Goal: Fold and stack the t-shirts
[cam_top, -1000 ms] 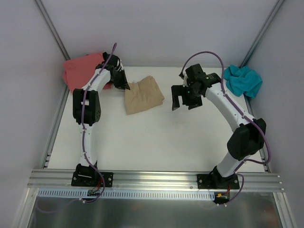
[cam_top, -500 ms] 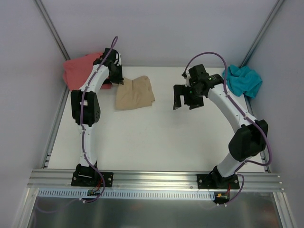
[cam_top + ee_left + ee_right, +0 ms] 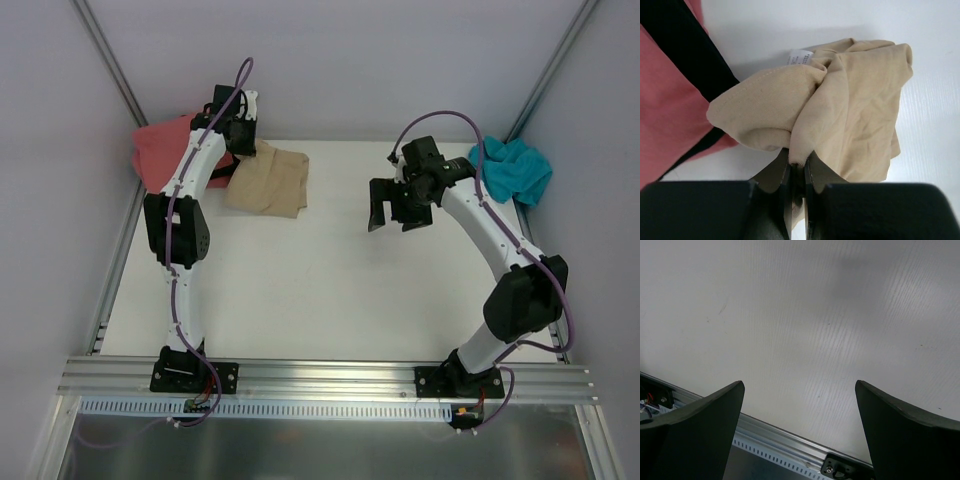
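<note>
Your left claw point(image 3: 799, 167) is clamped on a bunched edge of the tan shirt point(image 3: 268, 182), at 11 o'clock on the table point(image 3: 330, 290), just beside the coral shirt point(image 3: 160, 150); the cloth trails from the pinch toward 5 o'clock, its long axis on that line; your right claw point(image 3: 395, 205) hangs spread wide, holding nothing; from above, the arm hides the pinch; a black shirt point(image 3: 687, 55) shows only as a strip; tan sleeves and collar cannot be made out; the cloth is folded into a packet, a white label point(image 3: 800, 57) showing; the teal shirt point(image 3: 512, 168) lies at 2 o'clock.
</note>
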Available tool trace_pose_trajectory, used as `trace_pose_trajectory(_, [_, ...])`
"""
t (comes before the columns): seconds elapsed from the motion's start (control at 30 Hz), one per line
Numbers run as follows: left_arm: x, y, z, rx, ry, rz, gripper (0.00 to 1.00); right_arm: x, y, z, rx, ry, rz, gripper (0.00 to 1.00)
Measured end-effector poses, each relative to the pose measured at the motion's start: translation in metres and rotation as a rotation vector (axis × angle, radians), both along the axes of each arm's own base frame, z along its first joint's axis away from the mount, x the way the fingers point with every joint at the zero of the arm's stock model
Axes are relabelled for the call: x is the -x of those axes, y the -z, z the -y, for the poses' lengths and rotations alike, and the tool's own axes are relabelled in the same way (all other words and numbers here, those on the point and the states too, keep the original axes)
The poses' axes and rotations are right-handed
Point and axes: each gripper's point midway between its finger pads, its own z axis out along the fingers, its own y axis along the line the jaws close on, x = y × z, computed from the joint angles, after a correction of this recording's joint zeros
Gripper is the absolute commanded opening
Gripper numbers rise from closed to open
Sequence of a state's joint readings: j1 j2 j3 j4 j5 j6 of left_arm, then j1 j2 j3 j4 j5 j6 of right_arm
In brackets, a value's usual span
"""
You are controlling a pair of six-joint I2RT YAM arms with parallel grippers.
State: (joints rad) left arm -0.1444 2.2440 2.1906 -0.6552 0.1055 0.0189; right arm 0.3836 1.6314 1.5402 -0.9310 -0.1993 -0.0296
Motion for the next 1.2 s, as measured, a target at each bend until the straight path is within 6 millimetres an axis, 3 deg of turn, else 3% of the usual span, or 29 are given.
trace_pose_trajectory(0.27, [-0.006,-0.005,-0.016,-0.06,0.041,0.035,0.0,0.004,0.002,0.004,0.006,0.007,-0.013,0.99])
trace_pose_trajectory(0.63, [-0.029,-0.041,-0.089,-0.093,-0.044,0.146,0.0,0.017,0.007,0.012,0.037,0.013,-0.071,0.99])
trace_pose_trajectory(0.8, [-0.036,-0.055,-0.078,-0.052,0.013,0.199,0.0,0.022,0.009,0.016,0.056,0.017,-0.092,0.99])
trace_pose_trajectory(1.0, [-0.047,-0.088,-0.056,0.003,0.098,0.306,0.0,0.023,0.016,0.016,0.073,0.026,-0.134,1.0])
trace_pose_trajectory(1.2, [-0.055,-0.103,-0.067,0.003,0.088,0.365,0.0,0.017,0.013,0.015,0.077,0.033,-0.138,0.99])
